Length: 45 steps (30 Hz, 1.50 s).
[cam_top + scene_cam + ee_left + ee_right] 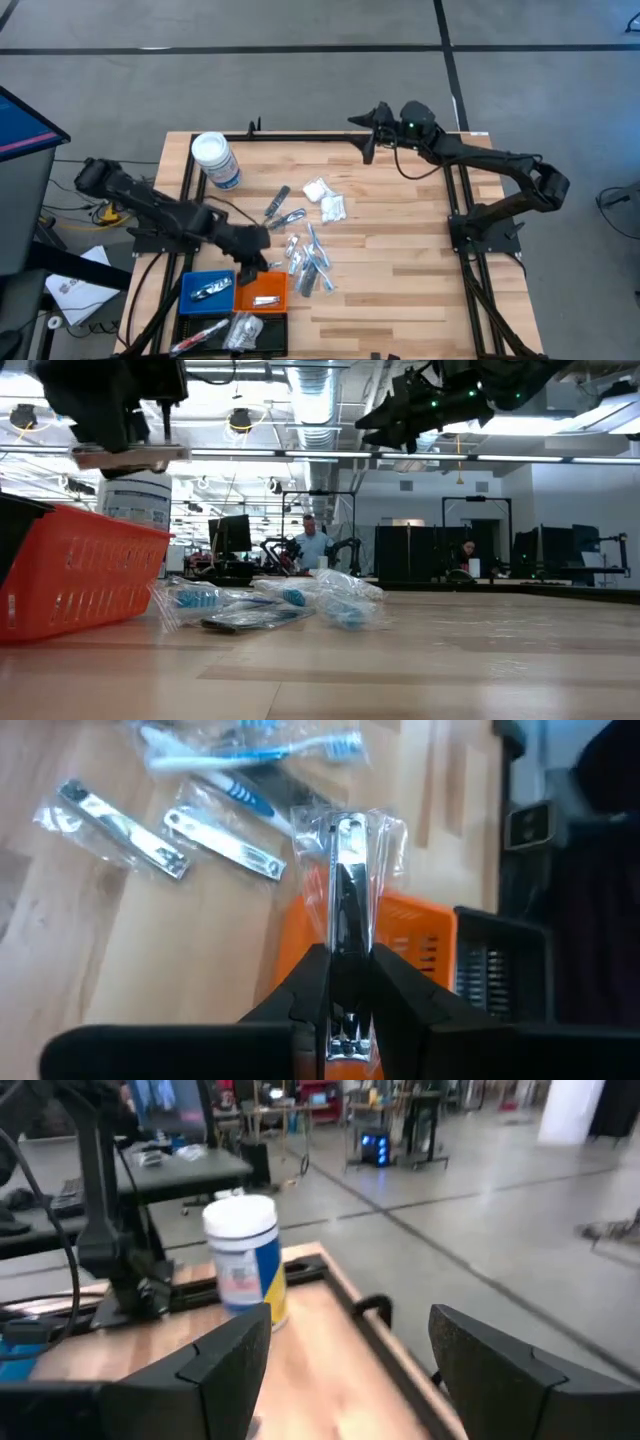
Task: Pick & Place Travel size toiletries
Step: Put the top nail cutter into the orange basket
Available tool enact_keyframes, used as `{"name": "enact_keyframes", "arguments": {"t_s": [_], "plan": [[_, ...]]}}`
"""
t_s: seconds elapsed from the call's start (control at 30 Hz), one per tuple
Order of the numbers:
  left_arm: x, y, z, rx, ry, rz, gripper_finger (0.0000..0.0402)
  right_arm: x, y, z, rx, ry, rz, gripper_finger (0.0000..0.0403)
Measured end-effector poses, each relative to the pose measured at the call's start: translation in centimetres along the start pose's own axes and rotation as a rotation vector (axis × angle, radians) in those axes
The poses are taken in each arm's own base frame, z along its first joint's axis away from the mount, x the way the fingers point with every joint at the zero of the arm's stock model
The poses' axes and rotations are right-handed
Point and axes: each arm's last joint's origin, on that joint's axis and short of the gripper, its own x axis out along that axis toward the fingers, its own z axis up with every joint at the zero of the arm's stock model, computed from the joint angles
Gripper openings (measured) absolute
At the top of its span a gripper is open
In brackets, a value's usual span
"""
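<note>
- Left hand (250,262) clenched on a wrapped nail clipper (348,870), pinching only its near end, the rest jutting forward past the fingertips. Hanging above the far edge of the orange tray (262,290), between the blue tray (207,290) and the loose pile of toiletries (305,260) on the worktop (400,260).
- Weakest point?
- Probably the clear wrapper. Slick film between pads and metal, so a likely slide or swivel in the grip on any quick move.
- And on letting go?
- Hovering close to the tray's edge, not over its middle. Released there, a fair chance of tipping off the rim back onto the worktop, or over into the blue tray (490,970) just beside. Also possible: film clinging to one finger and dragging the clipper off line.
- Anything nearby to knock?
- Two more wrapped clippers (225,845) and bagged toothbrushes (250,745) lying near the tray. Easy to sweep aside on a low pass out. White packets (325,200) further along, well apart from the hand; white-lidded jar (215,160) at the far edge, no concern.
- Right side?
- Right hand (365,130) released, fingers spread wide, holding nothing, moving at the far edge of the worktop. Well apart, no risk of a clash while moving there.
</note>
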Motion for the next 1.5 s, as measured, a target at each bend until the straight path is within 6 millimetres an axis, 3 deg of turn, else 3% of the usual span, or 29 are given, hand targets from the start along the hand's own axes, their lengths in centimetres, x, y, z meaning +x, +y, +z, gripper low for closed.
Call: {"name": "enact_keyframes", "arguments": {"t_s": [0.17,0.33,0.63,0.8,1.13,1.5], "plan": [[1.8,-1.6,-1.3,-0.040,0.112,0.128,0.0041,0.3,1.5,-0.9,0.024,0.086,0.046,0.0265],[3.0,-2.4,-2.2,-0.045,0.116,0.167,0.0041,0.4,2.7,-1.6,0.032,0.160,0.085,0.0265],[3.1,-3.3,-2.7,-0.097,0.090,0.144,0.0041,0.6,3.8,-1.2,0.000,0.119,0.123,0.0265],[3.4,-3.7,-2.5,-0.100,0.070,0.110,0.0043,0.6,3.2,-0.9,-0.003,0.083,0.102,0.0265],[6.6,-3.1,-3.5,-0.094,0.193,0.173,0.0042,0.4,1.9,-0.7,0.009,0.072,0.062,0.0265],[6.8,-2.9,-3.5,-0.086,0.178,0.195,0.0042,0.4,2.0,-0.7,0.008,0.070,0.065,0.0265]]}}
